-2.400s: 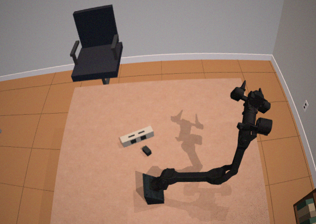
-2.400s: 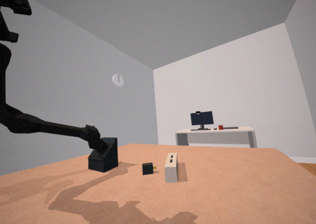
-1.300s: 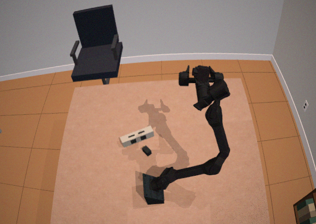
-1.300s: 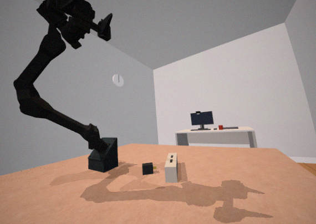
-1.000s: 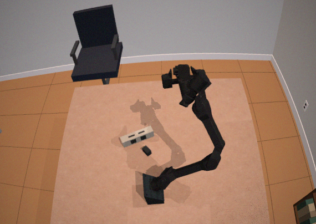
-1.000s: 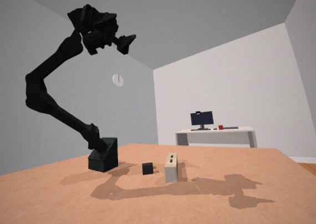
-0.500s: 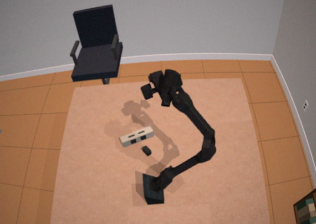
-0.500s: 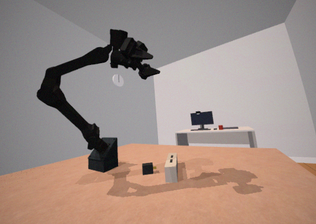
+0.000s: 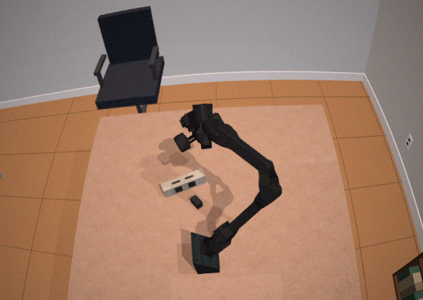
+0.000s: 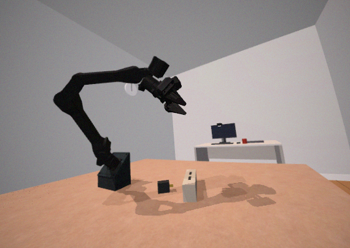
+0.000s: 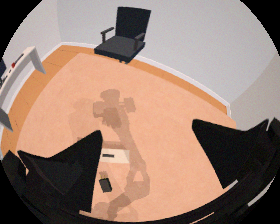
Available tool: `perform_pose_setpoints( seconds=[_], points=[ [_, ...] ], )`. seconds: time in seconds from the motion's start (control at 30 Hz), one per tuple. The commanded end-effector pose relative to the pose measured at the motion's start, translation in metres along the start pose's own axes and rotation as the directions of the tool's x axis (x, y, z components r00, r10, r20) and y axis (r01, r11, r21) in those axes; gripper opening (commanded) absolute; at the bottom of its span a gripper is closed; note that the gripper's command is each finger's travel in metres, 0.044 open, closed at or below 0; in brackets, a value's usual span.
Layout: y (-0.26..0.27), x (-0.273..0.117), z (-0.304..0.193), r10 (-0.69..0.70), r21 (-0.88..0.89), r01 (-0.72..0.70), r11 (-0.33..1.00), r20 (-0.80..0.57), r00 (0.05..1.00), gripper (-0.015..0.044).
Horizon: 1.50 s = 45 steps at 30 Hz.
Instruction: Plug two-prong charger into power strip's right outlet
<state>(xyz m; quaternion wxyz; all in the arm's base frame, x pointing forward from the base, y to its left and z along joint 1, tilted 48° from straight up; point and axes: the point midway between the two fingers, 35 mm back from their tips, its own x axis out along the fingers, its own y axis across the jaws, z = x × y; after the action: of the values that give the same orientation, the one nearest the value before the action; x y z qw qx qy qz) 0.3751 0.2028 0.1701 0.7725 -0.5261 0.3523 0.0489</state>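
The black charger (image 9: 197, 202) (image 10: 163, 186) (image 11: 106, 185) lies on the table, its brass prongs (image 10: 171, 185) pointing toward the power strip. The white power strip (image 9: 167, 187) (image 10: 190, 193) (image 11: 120, 156) stands close by, a small gap from the prongs. In the top view its side toward the charger shows two dark outlets, the right one (image 9: 191, 184) nearer the strip's right end; dark slots mark its top. My gripper (image 10: 185, 109) (image 11: 148, 129) is open and empty, high above the table and beyond the strip from the arm base. In the wrist view the left finger hides part of the strip.
The arm base (image 9: 205, 255) (image 10: 115, 172) stands on the table (image 9: 297, 223) (image 10: 261, 224), on the charger's side of the strip. The arm arches high above and to the right of strip and charger in the top view. An office chair (image 9: 130, 79) (image 11: 121, 46) is beyond the table edge.
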Motion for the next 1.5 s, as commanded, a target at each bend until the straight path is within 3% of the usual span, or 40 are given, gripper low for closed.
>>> perform_pose_setpoints(
  seconds=[0.0, 0.5, 0.97, 1.47],
  points=[
    [0.021, 0.021, -0.021, 0.039, -0.020, -0.041, 0.999, -0.089, 0.995, 0.0440],
    [0.083, 0.073, -0.108, 0.134, -0.033, -0.164, 0.986, -0.429, 0.893, 0.0440],
    [0.126, 0.083, -0.211, 0.156, -0.015, -0.245, 0.969, -0.734, 0.661, 0.0440],
    [0.131, 0.091, -0.231, 0.153, -0.013, -0.251, 0.968, -0.761, 0.631, 0.0440]
  ],
)
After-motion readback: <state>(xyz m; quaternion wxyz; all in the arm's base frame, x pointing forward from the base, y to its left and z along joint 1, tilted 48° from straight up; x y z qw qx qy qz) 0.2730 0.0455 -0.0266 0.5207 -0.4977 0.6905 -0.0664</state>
